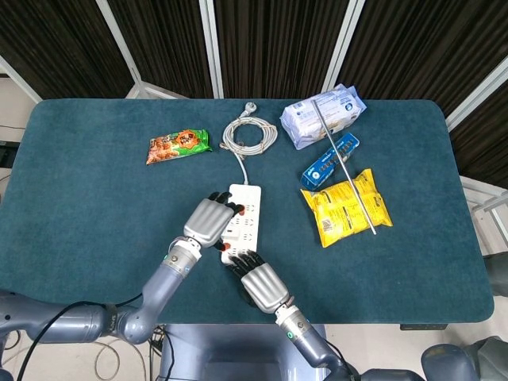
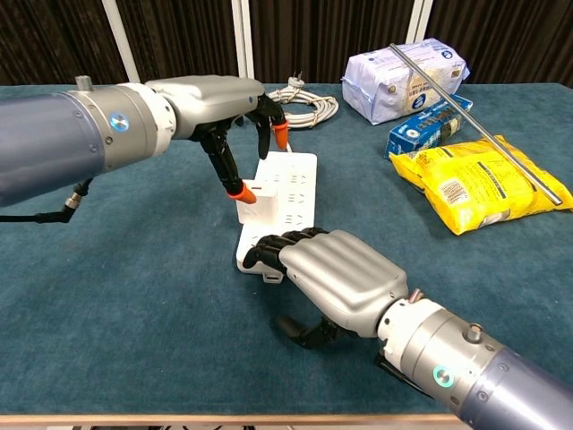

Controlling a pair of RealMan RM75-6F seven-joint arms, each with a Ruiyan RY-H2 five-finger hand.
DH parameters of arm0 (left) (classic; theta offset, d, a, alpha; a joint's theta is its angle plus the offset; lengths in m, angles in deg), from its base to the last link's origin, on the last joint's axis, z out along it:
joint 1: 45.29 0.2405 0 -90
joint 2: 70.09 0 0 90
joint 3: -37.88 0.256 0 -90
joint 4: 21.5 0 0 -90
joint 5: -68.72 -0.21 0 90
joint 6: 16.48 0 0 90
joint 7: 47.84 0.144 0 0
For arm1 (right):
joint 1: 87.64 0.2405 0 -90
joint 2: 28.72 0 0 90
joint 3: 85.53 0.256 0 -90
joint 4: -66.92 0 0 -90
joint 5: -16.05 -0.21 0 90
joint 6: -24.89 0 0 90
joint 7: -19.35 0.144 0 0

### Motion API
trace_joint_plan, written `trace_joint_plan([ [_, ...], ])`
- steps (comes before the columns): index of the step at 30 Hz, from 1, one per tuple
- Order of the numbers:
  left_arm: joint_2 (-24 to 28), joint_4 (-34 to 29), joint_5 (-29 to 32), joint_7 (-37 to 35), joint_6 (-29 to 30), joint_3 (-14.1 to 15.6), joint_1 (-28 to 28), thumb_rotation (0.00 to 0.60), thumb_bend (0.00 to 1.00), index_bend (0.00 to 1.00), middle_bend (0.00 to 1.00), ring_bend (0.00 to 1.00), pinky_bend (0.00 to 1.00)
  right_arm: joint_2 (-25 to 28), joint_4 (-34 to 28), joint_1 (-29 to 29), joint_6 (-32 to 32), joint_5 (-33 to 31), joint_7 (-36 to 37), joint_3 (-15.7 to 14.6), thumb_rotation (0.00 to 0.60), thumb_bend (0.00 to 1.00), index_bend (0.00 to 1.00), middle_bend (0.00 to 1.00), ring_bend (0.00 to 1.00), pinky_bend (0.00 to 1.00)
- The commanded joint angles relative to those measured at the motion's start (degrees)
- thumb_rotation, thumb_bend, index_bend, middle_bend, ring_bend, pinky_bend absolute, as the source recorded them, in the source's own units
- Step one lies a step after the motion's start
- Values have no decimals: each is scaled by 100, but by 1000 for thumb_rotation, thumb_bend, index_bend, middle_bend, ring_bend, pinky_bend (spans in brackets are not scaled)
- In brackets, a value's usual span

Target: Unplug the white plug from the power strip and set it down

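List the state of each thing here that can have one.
white plug: seated in the strip, not pulled.
power strip: flat on the table.
left hand: fingers spread over the plug.
right hand: pressing the strip's near end.
cable: coiled.

Your left hand (image 1: 213,221) leaves the white plug (image 2: 252,199) in sight in the head view; the chest view also shows it, partly behind a fingertip. You cannot tell there whether the fingertips touch the plug or stand just off it. Your right hand (image 2: 336,278) hides the near end of the power strip (image 2: 285,191) in both views. Print on the blue box (image 1: 329,161) is too small to read. In the chest view the left forearm is cut off by the left edge, the right one at the bottom right corner.
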Motion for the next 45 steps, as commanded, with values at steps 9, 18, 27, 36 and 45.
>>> trace_joint_plan([
  [9, -384, 446, 708, 561, 61, 65, -310, 600, 156, 391, 409, 136, 181, 51, 15, -5, 50, 26, 75, -49, 600, 504, 217, 201, 177, 188],
  [18, -638, 717, 940, 615, 44, 74, -434, 600, 171, 467, 440, 147, 174, 83, 3, 6, 73, 30, 91, -55, 600, 503, 217, 201, 177, 188],
  [27, -799, 940, 925, 613, 113, 130, -443, 600, 187, 496, 482, 159, 175, 90, 27, -2, 88, 14, 126, -73, 600, 504, 217, 201, 177, 188],
  [36, -872, 1056, 980, 692, 82, 168, -467, 600, 204, 506, 489, 161, 176, 87, 24, -6, 107, 24, 128, -97, 600, 504, 217, 201, 177, 188],
  [45, -989, 1150, 985, 692, 57, 183, -479, 600, 211, 523, 505, 170, 176, 100, 41, -20, 115, 11, 144, -111, 600, 504, 217, 201, 177, 188],
])
